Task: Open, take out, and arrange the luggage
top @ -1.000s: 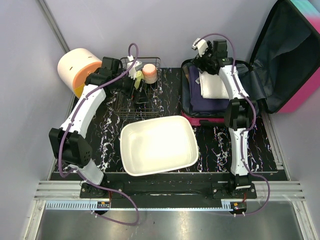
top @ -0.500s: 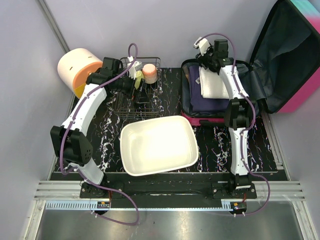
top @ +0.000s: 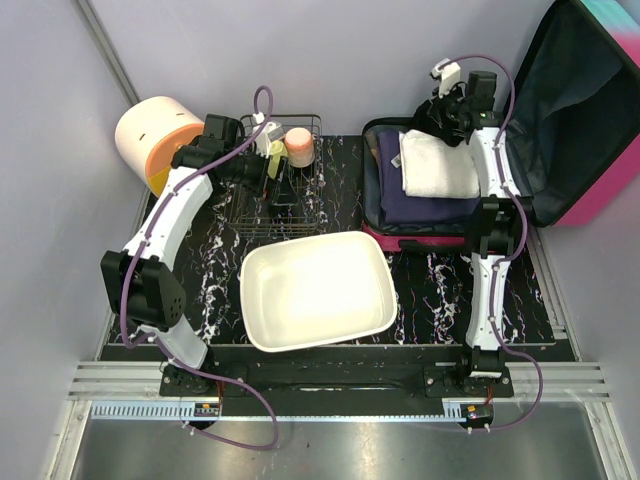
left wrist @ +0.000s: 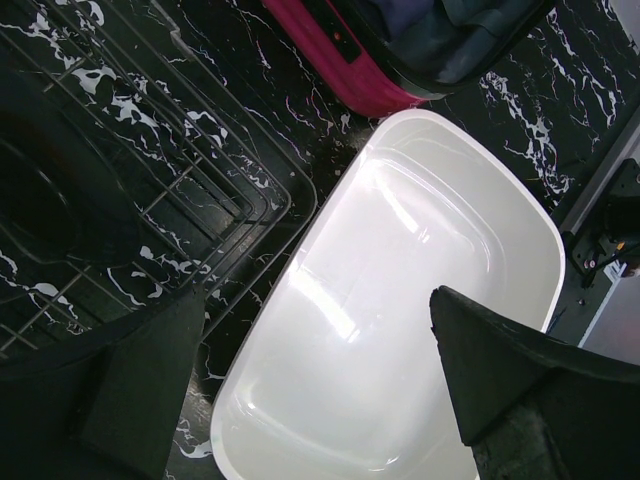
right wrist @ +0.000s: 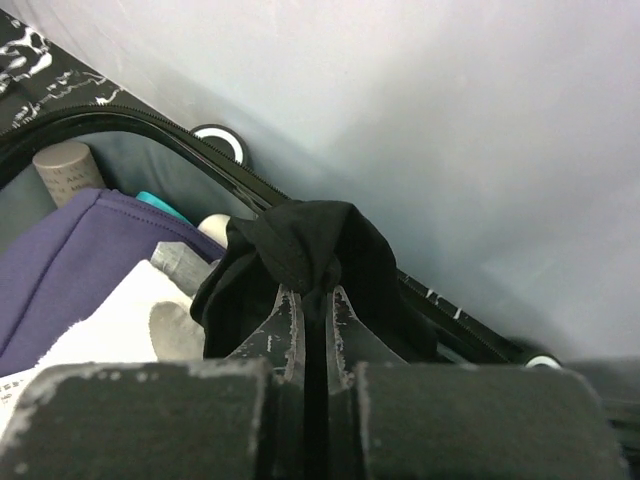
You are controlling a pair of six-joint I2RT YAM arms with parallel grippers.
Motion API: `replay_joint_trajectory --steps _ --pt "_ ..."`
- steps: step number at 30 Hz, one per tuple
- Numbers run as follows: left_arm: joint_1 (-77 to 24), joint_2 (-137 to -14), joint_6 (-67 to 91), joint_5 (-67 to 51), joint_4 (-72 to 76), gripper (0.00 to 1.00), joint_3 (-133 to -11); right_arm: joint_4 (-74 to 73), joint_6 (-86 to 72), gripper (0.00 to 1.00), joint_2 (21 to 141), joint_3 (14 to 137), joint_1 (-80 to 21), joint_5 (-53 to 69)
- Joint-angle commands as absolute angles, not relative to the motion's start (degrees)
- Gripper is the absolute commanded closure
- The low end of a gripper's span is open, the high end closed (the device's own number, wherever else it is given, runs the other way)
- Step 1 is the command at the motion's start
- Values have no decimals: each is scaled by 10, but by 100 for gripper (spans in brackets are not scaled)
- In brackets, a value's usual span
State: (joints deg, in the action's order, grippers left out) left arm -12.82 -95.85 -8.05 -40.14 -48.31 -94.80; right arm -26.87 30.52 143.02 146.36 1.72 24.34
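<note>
The right claw [right wrist: 313, 292] is clamped shut on a bunched black cloth [right wrist: 300, 245], pinching it at the upper right of the top view, over the far rim of the luggage [top: 580, 120]. The left claw [left wrist: 318, 375] hangs wide open and holds nothing, above the edge of the wire rack [top: 268, 215] in the upper left.

The luggage lies open at the right of the surface [top: 440, 290], with its lid thrown back towards the upper right corner. The white tub [top: 315, 290] sits at centre, just beside the luggage's pink front wall, and looks like the likely place for unpacked things.

Inside the luggage, a folded white towel [top: 440, 165] rests on a purple garment [top: 420, 208]. The cloth hangs beside both.

To do this step well, lift straight up until the cloth's trailing folds hang free of the zipper rim and the towel, so nothing is dragged out with it. The pinch takes only a small knot of fabric, so move slowly. A small beige bottle [right wrist: 68, 170] stands in the luggage's corner and is best left alone.
</note>
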Motion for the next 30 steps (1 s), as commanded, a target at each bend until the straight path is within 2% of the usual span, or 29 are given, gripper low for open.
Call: replay_joint_trajectory --steps 1,30 --pt "-120 -967 -69 -410 -465 1 -969 -241 226 100 1389 1490 32 297" --pt "-120 -977 -110 -358 -399 1 -1001 -156 151 100 1217 1390 49 416"
